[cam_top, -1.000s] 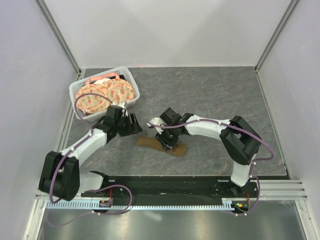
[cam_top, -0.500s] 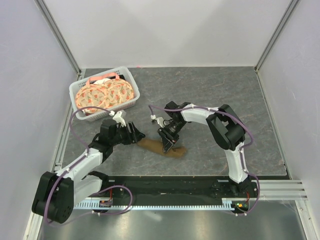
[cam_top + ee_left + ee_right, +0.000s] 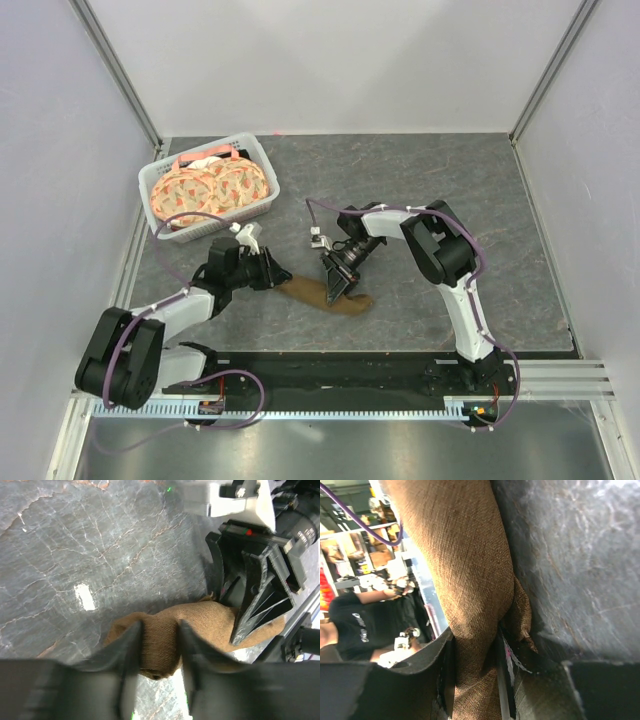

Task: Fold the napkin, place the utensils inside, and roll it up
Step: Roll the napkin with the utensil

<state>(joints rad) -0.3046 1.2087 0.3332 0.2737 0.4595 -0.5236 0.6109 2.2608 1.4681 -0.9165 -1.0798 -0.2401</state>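
The brown napkin [image 3: 322, 296] lies rolled into a short log on the dark table, near the front centre. My left gripper [image 3: 274, 275] is shut on the roll's left end, and the cloth [image 3: 159, 640] bulges between its fingers. My right gripper [image 3: 336, 285] is shut on the roll near its middle, with the cloth [image 3: 470, 580] pinched between its jaws. The teal-handled utensil is not visible in any view.
A white basket [image 3: 160, 184] with round orange-patterned plates [image 3: 210, 188] stands at the back left. The black rail [image 3: 340, 372] with the arm bases runs along the near edge. Grey walls close in the sides and back.
Both arms have stayed close to the napkin roll. The left gripper moved right and down onto its left end. The right wrist turned and closed over its middle.
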